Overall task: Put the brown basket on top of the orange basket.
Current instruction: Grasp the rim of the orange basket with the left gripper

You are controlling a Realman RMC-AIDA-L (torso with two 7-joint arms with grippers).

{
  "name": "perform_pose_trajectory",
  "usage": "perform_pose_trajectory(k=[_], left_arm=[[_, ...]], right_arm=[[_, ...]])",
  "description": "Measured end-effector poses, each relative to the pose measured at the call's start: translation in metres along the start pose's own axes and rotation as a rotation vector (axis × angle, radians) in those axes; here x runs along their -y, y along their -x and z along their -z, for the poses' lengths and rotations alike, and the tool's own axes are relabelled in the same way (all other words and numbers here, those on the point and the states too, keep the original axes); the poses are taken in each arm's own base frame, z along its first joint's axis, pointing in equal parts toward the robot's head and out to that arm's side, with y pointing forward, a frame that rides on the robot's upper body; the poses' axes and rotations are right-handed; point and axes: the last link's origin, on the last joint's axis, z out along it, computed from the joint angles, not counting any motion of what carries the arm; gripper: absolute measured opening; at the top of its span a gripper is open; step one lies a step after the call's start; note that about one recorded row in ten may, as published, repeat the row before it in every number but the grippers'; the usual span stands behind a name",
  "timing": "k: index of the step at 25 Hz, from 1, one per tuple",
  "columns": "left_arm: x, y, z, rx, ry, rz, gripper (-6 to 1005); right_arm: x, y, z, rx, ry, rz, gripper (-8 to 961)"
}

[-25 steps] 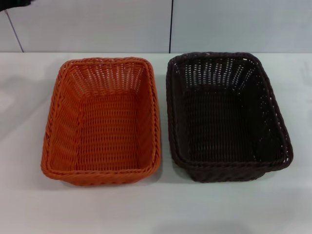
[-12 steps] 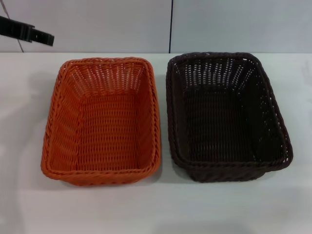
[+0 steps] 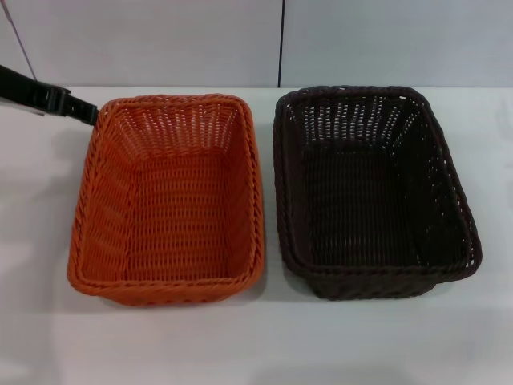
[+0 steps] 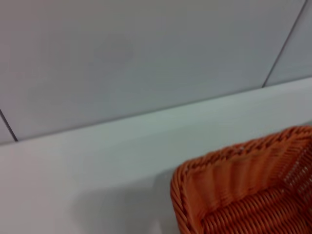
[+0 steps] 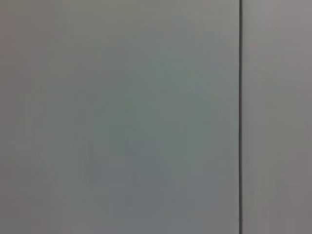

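Observation:
The orange basket (image 3: 168, 200) stands on the white table (image 3: 264, 345) at the left, open side up and empty. The brown basket (image 3: 373, 188) stands right beside it on the right, also upright and empty, with a narrow gap between their rims. My left gripper (image 3: 82, 111) comes in from the left edge as a black bar and reaches the orange basket's far left corner. The left wrist view shows that corner of the orange basket (image 4: 243, 190) close by. My right gripper is out of view; its wrist view shows only the wall.
A pale panelled wall (image 3: 160, 40) with a dark vertical seam (image 3: 281, 44) rises behind the table's far edge. Bare table surface lies in front of both baskets and to their left and right.
My left gripper has entered from the upper left and moved down and to the right, up to the orange basket's far left corner. Both baskets have stayed put.

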Motion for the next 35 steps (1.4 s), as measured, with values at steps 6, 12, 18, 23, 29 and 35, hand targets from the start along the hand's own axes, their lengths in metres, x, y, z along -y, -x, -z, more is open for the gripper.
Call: perform_pose_trajectory(k=[6, 12, 18, 23, 29, 35], left_arm=[[-0.001, 0.017, -0.014, 0.081, 0.019, 0.085, 814], [0.005, 0.036, -0.028, 0.130, 0.033, 0.185, 815], [0.003, 0.050, -0.043, 0.161, 0.071, 0.226, 814], [0.001, 0.055, -0.052, 0.160, 0.103, 0.254, 814], [0.002, 0.063, -0.063, 0.178, 0.108, 0.267, 812], [0.000, 0.062, -0.068, 0.179, 0.114, 0.260, 804]], right_arm=[[0.000, 0.000, 0.000, 0.003, 0.003, 0.001, 696], [-0.002, 0.003, -0.002, 0.012, 0.009, 0.005, 696], [-0.003, 0.007, -0.006, 0.025, 0.015, 0.014, 695], [-0.004, 0.008, -0.006, 0.027, 0.023, 0.018, 695], [-0.005, 0.009, -0.007, 0.029, 0.025, 0.020, 695], [-0.005, 0.009, -0.007, 0.031, 0.025, 0.020, 695]])
